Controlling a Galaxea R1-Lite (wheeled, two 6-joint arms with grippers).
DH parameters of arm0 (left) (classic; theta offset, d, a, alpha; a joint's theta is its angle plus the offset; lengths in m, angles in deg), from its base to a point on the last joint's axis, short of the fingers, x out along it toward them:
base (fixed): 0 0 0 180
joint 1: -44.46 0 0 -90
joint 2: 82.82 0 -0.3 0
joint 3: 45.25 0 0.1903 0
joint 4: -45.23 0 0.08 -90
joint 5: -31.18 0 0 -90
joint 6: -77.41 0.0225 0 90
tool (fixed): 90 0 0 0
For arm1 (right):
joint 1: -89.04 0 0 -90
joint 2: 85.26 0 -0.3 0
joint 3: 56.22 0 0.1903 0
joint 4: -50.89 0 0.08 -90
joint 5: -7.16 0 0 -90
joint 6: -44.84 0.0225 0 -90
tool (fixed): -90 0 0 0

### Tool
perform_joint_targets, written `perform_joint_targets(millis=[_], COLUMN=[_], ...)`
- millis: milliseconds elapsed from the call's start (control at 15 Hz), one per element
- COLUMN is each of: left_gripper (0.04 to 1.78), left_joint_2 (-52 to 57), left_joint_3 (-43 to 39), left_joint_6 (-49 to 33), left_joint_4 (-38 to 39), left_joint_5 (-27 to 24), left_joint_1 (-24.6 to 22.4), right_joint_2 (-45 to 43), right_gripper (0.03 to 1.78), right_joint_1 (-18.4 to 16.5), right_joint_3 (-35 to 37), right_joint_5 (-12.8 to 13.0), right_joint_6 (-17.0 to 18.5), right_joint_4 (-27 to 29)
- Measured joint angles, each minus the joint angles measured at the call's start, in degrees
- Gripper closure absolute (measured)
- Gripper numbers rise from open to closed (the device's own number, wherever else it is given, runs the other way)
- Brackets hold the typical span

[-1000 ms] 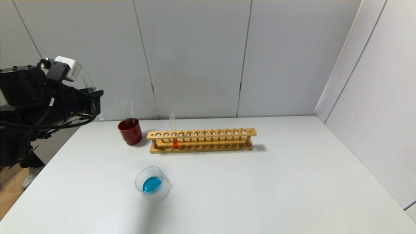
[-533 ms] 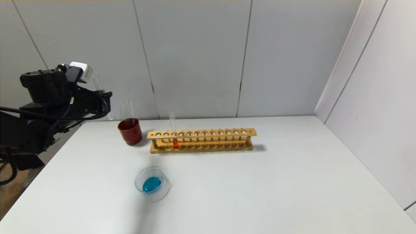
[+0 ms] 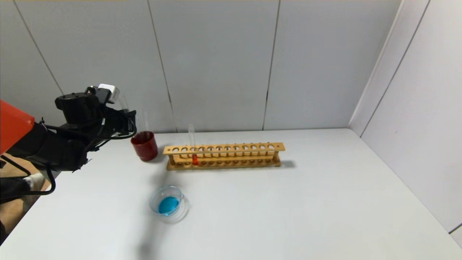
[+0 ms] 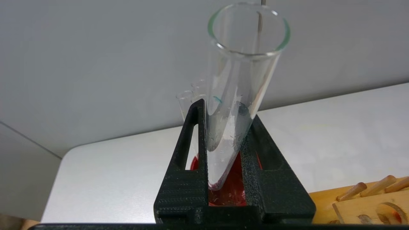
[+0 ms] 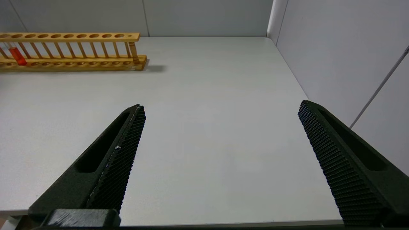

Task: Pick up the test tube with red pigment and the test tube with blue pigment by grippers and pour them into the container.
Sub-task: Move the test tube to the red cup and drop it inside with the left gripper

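Swinging in from the frame's left edge toward the dark red opaque cup (image 3: 144, 145), the left gripper (image 4: 223, 159) stays clamped on an emptied clear glass tube (image 4: 238, 95), its blue pigment already in the low clear glass dish (image 3: 168, 204) at lower centre, leaving the red-tipped tube (image 3: 194, 154) racked.

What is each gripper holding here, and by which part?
Left gripper clamps a slim, emptied clear glass test tube around its middle, above the dark red cup. Right gripper holds nothing.

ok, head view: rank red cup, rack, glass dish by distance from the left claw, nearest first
From the left claw, shut on an emptied tube:
1. Red cup, just below and beside it, at the table's back left.
2. Wooden rack, further right along the back.
3. Glass dish with blue liquid, nearer the front edge.
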Motion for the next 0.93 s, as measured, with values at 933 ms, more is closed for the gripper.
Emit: perform_joint_targets(millis=[933], left_gripper=[1.48], left_joint_2=[-6.67], left_joint_3=[2.71], left_joint_6=[-0.73], left_joint_4=[3.05], left_joint_5=[-0.34], left_joint_1=[0.34], right_joint_2=[0.00], right_gripper=[0.06], right_joint_1=[0.00], right_joint_3=[0.00], right_joint_5=[-0.04], right_joint_6=[0.00], right_joint_4=[0.00])
